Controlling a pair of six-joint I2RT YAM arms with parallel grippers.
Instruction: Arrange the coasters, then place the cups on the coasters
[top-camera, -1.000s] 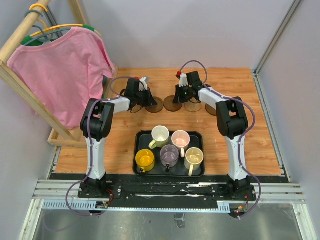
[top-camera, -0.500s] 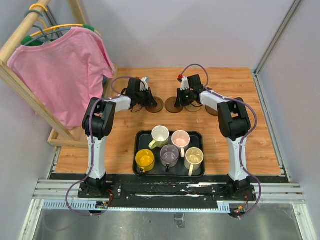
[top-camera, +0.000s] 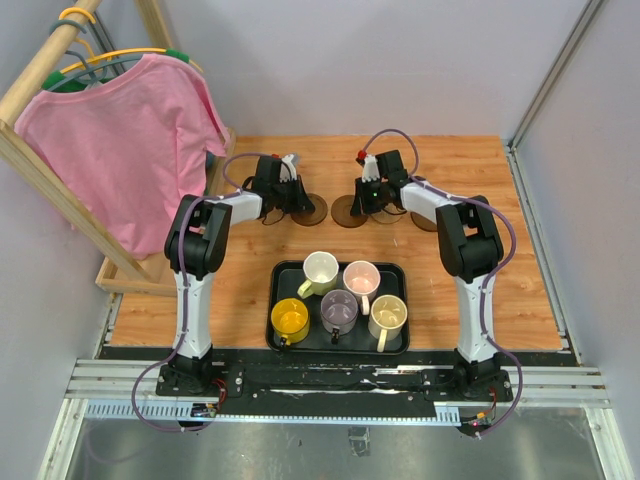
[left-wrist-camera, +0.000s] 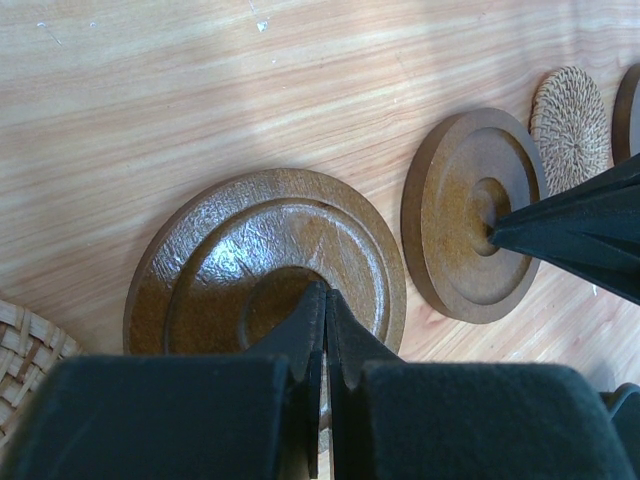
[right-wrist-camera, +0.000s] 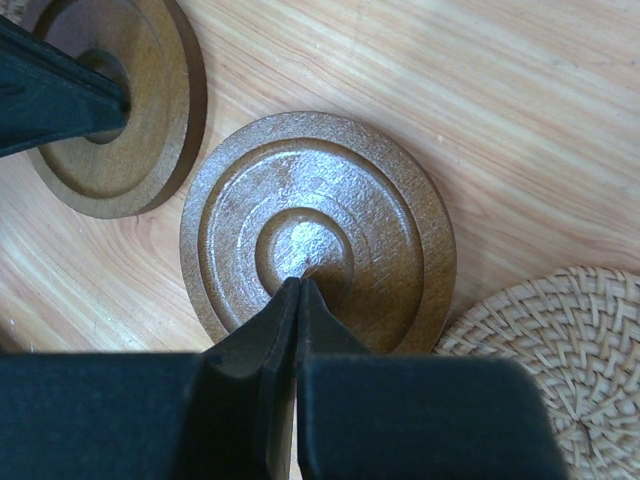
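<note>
Task at its first stage: the coasters (top-camera: 312, 210) lie in a loose row near the far edge of the table (top-camera: 460, 165), while all five cups (top-camera: 338, 312) stand in the black tray (top-camera: 340, 265) by the near edge, none on a coaster. The left gripper (left-wrist-camera: 322, 300) and right gripper (right-wrist-camera: 298, 290), jaws pressed together and holding nothing, each bear tip-down on the centre of a dark wood coaster (right-wrist-camera: 330, 190). These are flat ringed discs, with woven tan coasters (right-wrist-camera: 530, 350) just beside them.
</note>
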